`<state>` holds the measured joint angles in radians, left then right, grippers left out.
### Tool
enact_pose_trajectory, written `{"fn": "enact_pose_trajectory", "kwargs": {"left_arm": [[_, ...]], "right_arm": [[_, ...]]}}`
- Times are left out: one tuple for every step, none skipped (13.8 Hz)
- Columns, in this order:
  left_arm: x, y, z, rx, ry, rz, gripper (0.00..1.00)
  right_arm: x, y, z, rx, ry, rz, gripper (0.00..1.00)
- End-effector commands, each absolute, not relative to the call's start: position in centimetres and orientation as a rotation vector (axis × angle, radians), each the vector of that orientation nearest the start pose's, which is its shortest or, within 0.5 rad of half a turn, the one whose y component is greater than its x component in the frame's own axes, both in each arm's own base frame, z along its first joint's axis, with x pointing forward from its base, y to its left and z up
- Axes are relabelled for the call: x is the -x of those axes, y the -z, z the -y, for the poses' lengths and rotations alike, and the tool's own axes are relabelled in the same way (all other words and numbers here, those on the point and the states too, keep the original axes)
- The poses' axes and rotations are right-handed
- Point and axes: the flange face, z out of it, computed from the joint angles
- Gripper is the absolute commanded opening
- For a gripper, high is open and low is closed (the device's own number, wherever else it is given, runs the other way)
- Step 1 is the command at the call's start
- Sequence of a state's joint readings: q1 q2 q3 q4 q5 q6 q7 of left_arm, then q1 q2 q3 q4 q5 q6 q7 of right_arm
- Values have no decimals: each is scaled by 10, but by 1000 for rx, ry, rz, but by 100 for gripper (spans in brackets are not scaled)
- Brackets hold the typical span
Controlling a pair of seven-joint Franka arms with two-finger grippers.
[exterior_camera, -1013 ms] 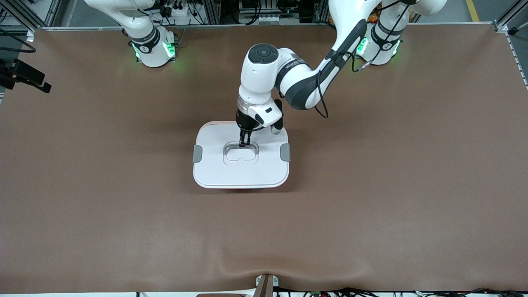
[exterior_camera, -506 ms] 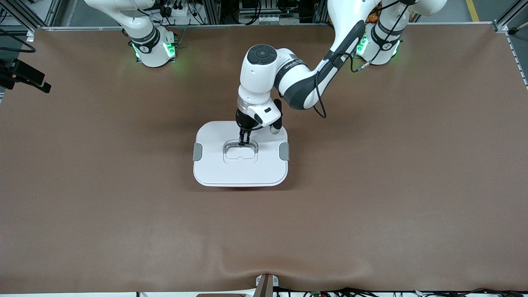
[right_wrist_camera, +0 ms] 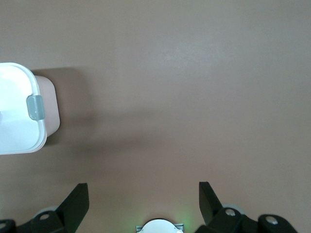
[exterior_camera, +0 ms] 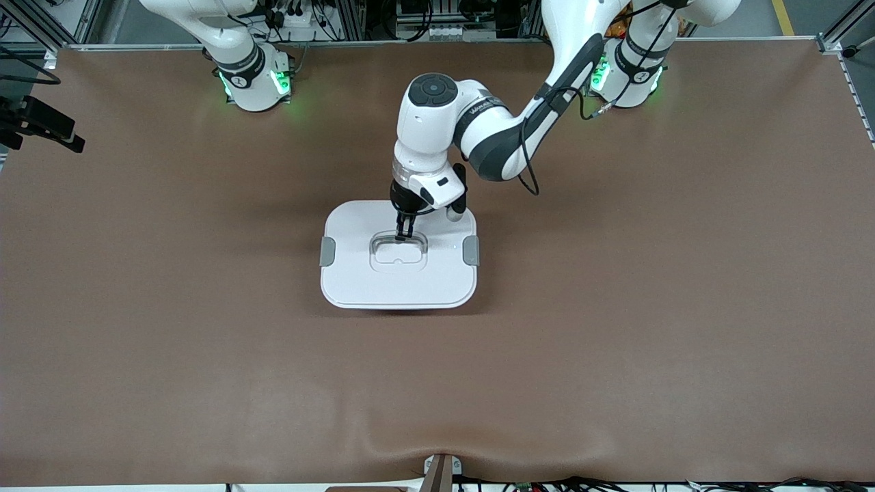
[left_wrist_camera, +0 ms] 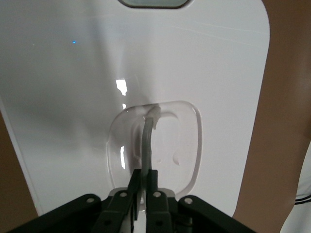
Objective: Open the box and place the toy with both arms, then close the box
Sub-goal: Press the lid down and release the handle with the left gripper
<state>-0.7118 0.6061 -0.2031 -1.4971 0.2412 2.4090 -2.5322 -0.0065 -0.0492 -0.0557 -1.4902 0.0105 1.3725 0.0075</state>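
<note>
Black left fingers (left_wrist_camera: 135,187) are pressed together on the thin clear handle (left_wrist_camera: 147,141). They pinch it at the 12 o'clock edge of the dip in the middle of the white lid (exterior_camera: 400,280).

The lid looks flat on the pink box (right_wrist_camera: 51,104). Seen from the front, one grey clip (exterior_camera: 327,252) is at 9 o'clock on the lid and the other grey clip (exterior_camera: 471,251) is at 3 o'clock. The box sits close to the middle of the brown worktop (exterior_camera: 615,307), a little toward 9 o'clock. The toy cannot be seen anywhere. I think it is inside, under the lid.

The right fingers (right_wrist_camera: 77,201) are spread wide and hold nothing. They hang in the air over bare worktop near 11 o'clock, close to that arm's green-lit base, and that arm waits.

Here is what could go wrong. The handle is thin and smooth. If the arm goes up while pinching it, the lid could come off again, or the light box could be dragged or tipped. If the fingers let go and one edge of the lid is not all the way down, the box will not be shut. I cannot tell if the clips are snapped on. If they are loose, the lid may pop up later. The fingers could also catch on the handle as they open.
</note>
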Motion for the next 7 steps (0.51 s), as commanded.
{"fn": "enact_pose_trajectory", "kwargs": {"left_arm": [[-470,-356,568,2517,69,2387,100],[-469,-358,569,2514,61,2395,100],[-469,-359,569,2515,62,2396,100],[-470,-362,568,2516,61,2400,100],[-473,-365,566,2521,66,2402,100],[-475,-372,563,2524,72,2410,100],[-477,-383,560,2526,78,2418,100]], "right_arm": [[-509,-675,33,3147,-97,-71,100],[-510,-675,31,3149,-95,-66,100],[-510,-675,30,3149,-95,-64,100],[-510,-675,30,3149,-95,-64,100],[-510,-676,30,3149,-93,-64,100],[-510,-676,32,3149,-93,-69,100],[-510,-675,34,3148,-97,-74,100]]}}
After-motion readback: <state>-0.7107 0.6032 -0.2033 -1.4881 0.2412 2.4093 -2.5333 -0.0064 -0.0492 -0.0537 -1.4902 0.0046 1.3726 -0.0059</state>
